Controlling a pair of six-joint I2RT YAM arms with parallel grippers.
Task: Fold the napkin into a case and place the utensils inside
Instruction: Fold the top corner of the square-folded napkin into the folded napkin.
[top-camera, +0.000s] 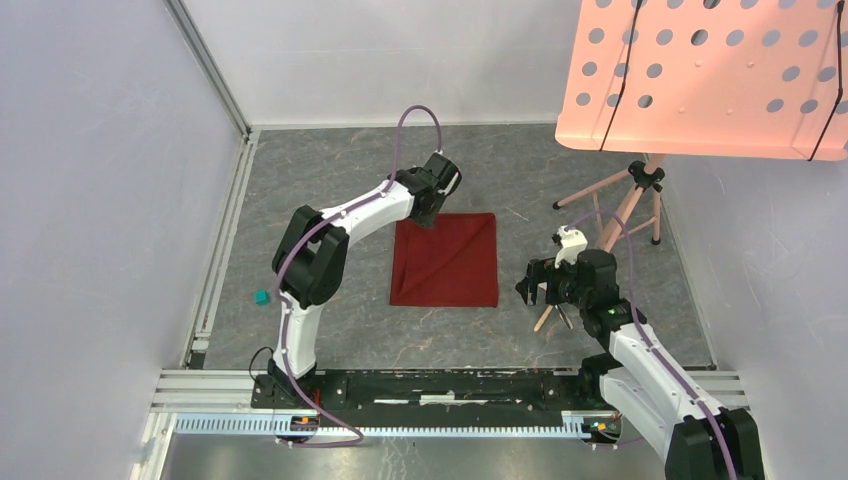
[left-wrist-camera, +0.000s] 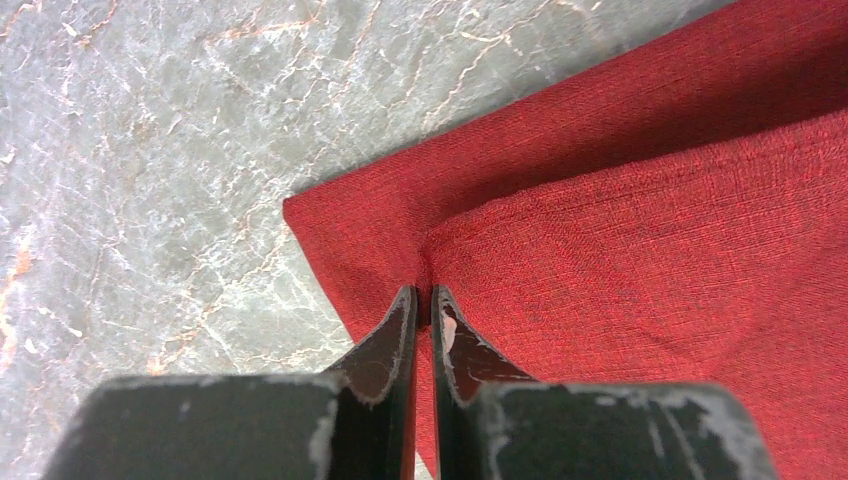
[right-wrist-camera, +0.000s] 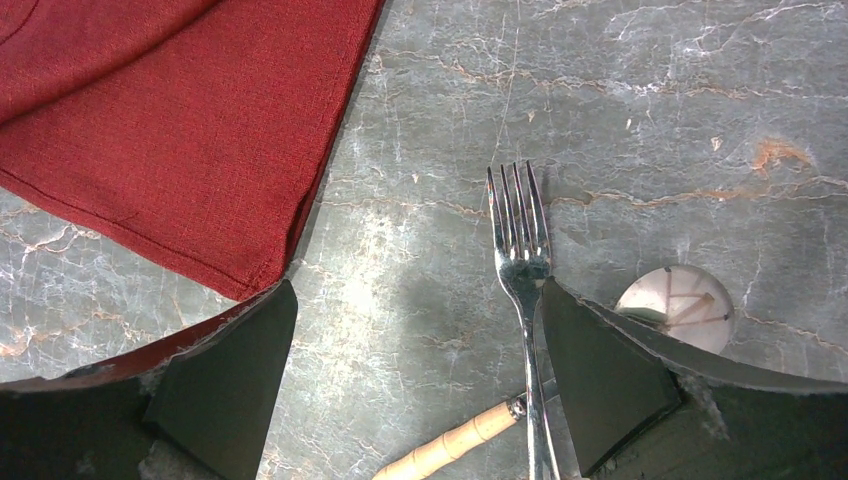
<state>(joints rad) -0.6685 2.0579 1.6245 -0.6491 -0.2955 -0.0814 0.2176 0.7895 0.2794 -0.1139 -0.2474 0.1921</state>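
The napkin (top-camera: 445, 260), dark red and plain, is seen spread flat near the middle of the grey marbled table (top-camera: 330, 200), one layer laid over another with a slanting crease across it; no narrow case has yet been formed. Its far left corner is pinched by the left tool (left-wrist-camera: 424, 310), whose jaws are closed almost together on a small ridge of cloth at the edge of the upper layer. To the napkin's right, the fork (right-wrist-camera: 522, 260) is shown lying on the bare table, tines pointing away from the robot, apart from the cloth. It is straddled by the right tool (right-wrist-camera: 415, 290), held fully spread and gripping nothing, with the fork much nearer one finger than the other. A wooden-coloured handle (right-wrist-camera: 450, 445) is crossed by the fork's shaft. A pink stand (top-camera: 700, 75) is set at the table's far right.

Trouble is judged most likely at the pinched corner: so little cloth is caught that it could be lost once pulled, or both layers could be dragged and the fold skewed. On the right, the off-centre fork could be shoved sideways when the jaws are closed, or the crossed handle could be caught with it.
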